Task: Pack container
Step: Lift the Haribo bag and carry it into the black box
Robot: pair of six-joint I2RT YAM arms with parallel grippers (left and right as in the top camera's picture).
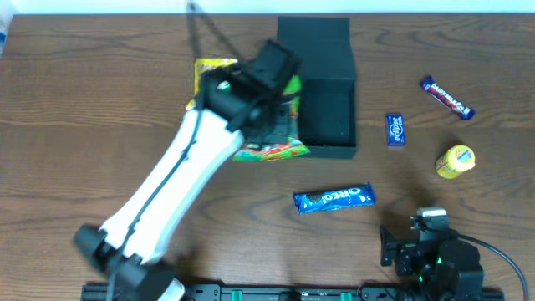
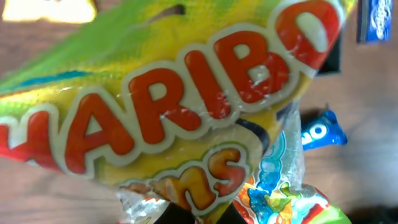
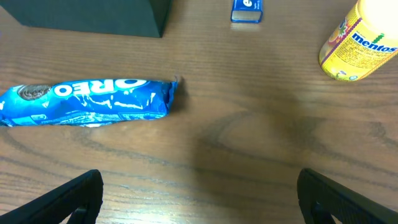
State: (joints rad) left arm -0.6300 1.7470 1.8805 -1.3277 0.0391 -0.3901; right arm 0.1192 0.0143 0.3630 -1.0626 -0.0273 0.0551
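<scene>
The container (image 1: 328,117) is a dark box standing open at the table's back centre, with its flap lid (image 1: 313,42) laid back. Just left of it my left gripper (image 1: 272,79) is shut on a yellow Haribo gummy bag (image 1: 269,149). That bag (image 2: 186,93) fills the left wrist view, and my left gripper (image 2: 214,214) shows only as dark tips at its lower edge. My right gripper (image 1: 422,221) is at the front right. In the right wrist view my right gripper (image 3: 199,205) stands open over bare wood, holding nothing.
A blue Oreo pack (image 1: 334,198) (image 3: 87,99) lies in front of the container. To the right are a small blue packet (image 1: 395,130) (image 3: 247,10), a yellow Mentos tub (image 1: 456,160) (image 3: 364,40) and a purple candy bar (image 1: 447,98). The left arm slants across the left half.
</scene>
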